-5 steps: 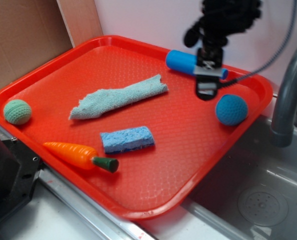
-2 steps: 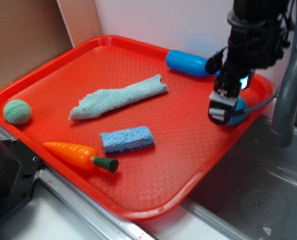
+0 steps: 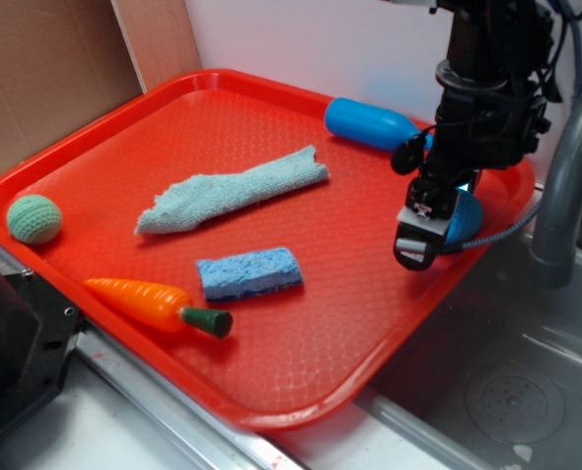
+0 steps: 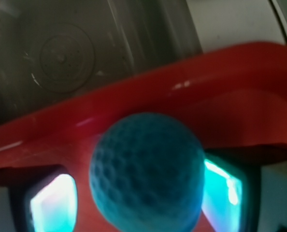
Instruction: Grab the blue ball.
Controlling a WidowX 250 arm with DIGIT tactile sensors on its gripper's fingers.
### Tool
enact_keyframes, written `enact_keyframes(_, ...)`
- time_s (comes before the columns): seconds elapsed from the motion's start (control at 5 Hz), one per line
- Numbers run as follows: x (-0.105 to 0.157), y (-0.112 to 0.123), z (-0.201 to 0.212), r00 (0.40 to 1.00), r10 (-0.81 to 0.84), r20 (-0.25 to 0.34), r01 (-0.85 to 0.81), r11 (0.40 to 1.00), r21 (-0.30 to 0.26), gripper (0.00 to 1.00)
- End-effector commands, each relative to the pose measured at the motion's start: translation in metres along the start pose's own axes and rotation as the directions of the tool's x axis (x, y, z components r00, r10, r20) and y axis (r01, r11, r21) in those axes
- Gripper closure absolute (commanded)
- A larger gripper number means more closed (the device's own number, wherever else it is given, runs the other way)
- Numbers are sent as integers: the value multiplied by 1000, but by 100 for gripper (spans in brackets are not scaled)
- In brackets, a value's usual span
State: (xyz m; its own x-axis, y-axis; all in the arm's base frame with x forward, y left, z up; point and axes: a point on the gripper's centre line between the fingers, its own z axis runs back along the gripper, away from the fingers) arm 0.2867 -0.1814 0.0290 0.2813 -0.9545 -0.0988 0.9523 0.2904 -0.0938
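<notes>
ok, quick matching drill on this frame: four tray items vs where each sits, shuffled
Items:
1. blue ball
2. green ball
3. carrot
4. blue bottle

Places:
A. tray's left edge
B. tray's back rim
C. between the fingers of the gripper, near the sink-side edge
D. front of the tray, near the sponge

Pairs: 1-C, 2-A, 3-D, 4-B

Mock kitchen setup for robot trials, toy-like. Steel sink basin point(image 3: 511, 392) with drain at lower right, grey faucet point(image 3: 563, 186) at right edge. Red serving tray point(image 3: 271, 382) beside the sink holds a sponge point(image 3: 249, 273), cloth point(image 3: 230, 189), toy carrot point(image 3: 157, 305). Cardboard sheet point(image 3: 46, 69) upper left.
</notes>
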Motion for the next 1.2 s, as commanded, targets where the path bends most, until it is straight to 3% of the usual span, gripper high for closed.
enact_keyframes(0.0,-4,-19,24,991,129,21,-130,987,91,100)
enact_keyframes(0.2,-39,-33,62,924,369,97,-381,910,164,100)
enact_keyframes(0.4,-82,-60,103,798,581,161,-602,780,170,100)
enact_keyframes(0.6,-119,-89,127,626,761,170,-780,610,141,100)
enact_keyframes(0.8,-148,-103,135,420,901,112,-908,415,61,100)
enact_keyframes(1.0,-168,-102,139,223,970,93,-974,224,-3,100)
